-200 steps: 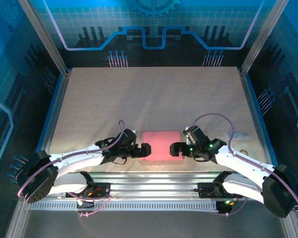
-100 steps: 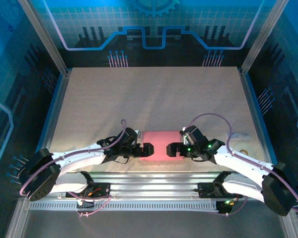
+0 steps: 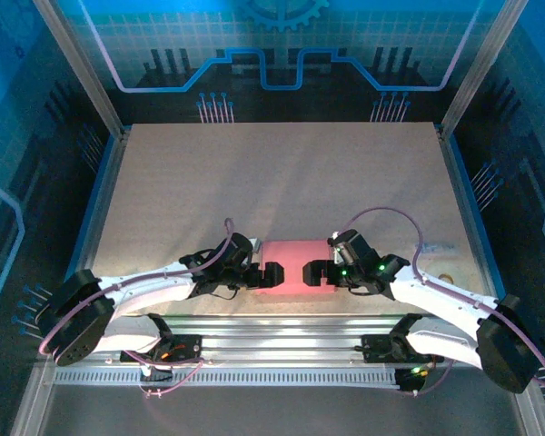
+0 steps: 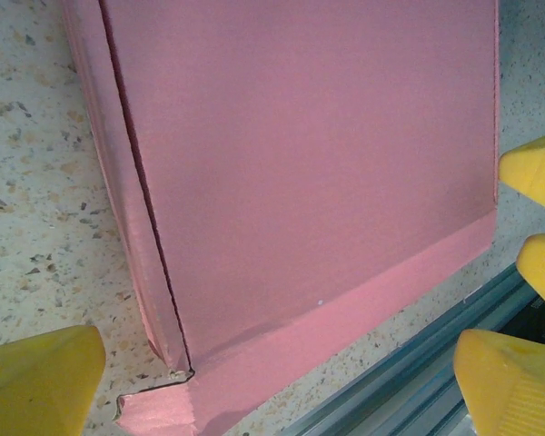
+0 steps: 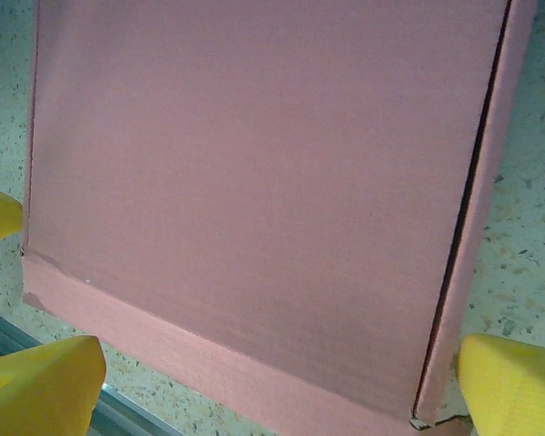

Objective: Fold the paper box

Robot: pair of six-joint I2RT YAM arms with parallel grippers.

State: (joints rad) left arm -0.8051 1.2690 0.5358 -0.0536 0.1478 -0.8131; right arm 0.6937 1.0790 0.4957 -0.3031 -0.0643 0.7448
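The paper box (image 3: 292, 263), pink face up, is seen flat near the 6 o'clock edge of the bench (image 3: 272, 173); the left jaws are held spread wide at its 9 o'clock end; the right jaws are held spread wide at its 3 o'clock end.

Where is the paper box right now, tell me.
From above, the paper box lies flat at the table front, between the left gripper and the right gripper.

I find the paper box (image 3: 292, 260) on the table (image 3: 272, 182), right of the left gripper (image 3: 272, 273), left of the right gripper (image 3: 310, 272).
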